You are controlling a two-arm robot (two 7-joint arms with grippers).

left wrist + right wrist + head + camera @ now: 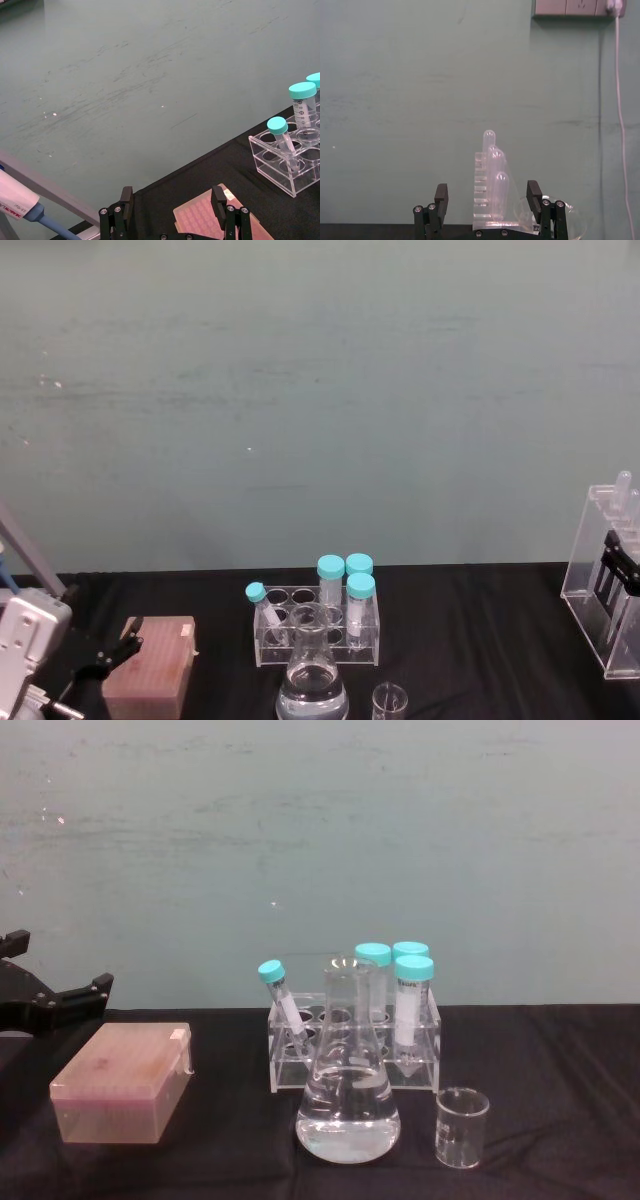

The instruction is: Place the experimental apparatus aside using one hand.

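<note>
Right claw (487, 193) wide open, straddling tall clear rack (490, 167) of long tubes at right edge of table (480, 640); gap shows between one finger (441, 196) and rack, nothing clamped. Flask (347, 1092) with clear liquid at front centre, small beaker (462, 1125) just beside it on right. Capped-tube rack (352, 1038) behind flask. Left claw (172, 199) open, empty, over pink box (122, 1082) far left.

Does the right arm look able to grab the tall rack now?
Probably yes: the open right gripper straddles the tall rack, nothing between; the left gripper idles by the pink box.
</note>
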